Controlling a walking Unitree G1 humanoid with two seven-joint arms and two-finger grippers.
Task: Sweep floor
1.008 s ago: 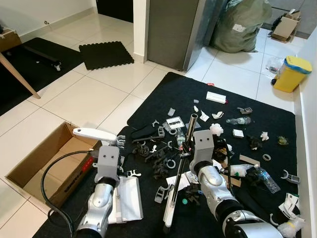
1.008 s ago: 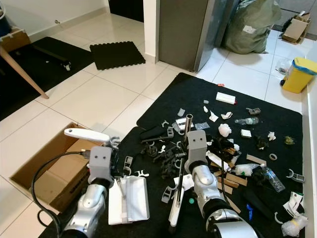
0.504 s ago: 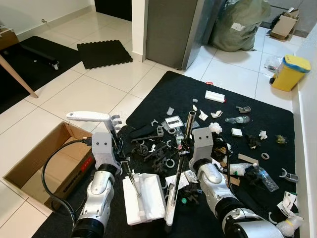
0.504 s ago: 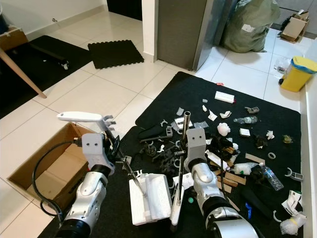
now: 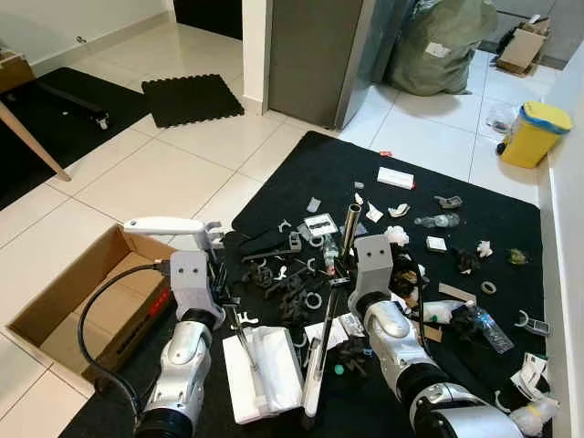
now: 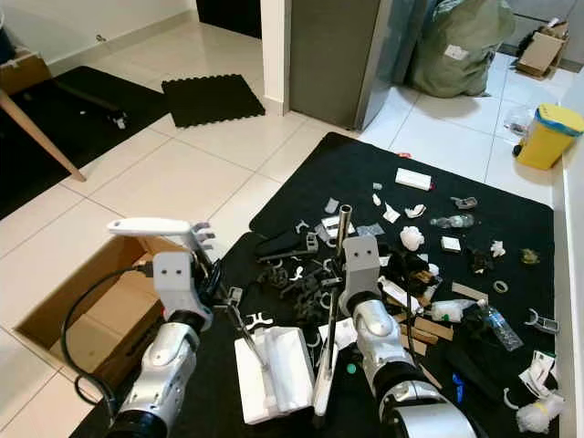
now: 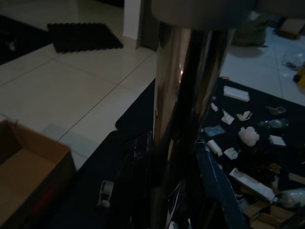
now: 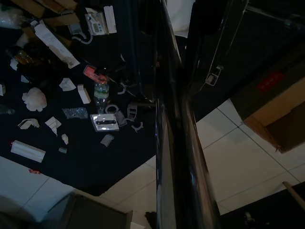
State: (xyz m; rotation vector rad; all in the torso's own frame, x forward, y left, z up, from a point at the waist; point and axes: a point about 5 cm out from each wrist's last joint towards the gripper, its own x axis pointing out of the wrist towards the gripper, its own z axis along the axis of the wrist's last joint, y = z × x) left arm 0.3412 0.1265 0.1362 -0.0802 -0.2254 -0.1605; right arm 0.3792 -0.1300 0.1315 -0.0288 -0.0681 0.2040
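Nearest the camera, at the lower middle of the frame, a white dustpan (image 5: 265,372) lay on the black rug (image 5: 438,187), its thin metal stem running up and left to a white handle (image 5: 169,225). The left gripper (image 5: 222,290) sat on that stem just beside the grey wrist block; its fingers appeared closed around the stem, though dark clutter made this hard to confirm. Right of the dustpan, the broom (image 5: 315,383) stood tilted, its chrome pole (image 5: 345,239) rising toward the frame's centre. The right gripper (image 5: 339,274) was clamped round this pole, which ran close between its fingers in the right wrist view. An open cardboard box (image 5: 55,297) rested on the white tile floor (image 5: 155,173) at lower left. Beyond the grippers, scraps of paper, plastic clips and bottles were scattered over the rug across the centre and right. Farther off stood a yellow bin (image 5: 533,134) at upper right, a green sack (image 5: 440,46) at top, and a small black mat (image 5: 190,99) at upper left.
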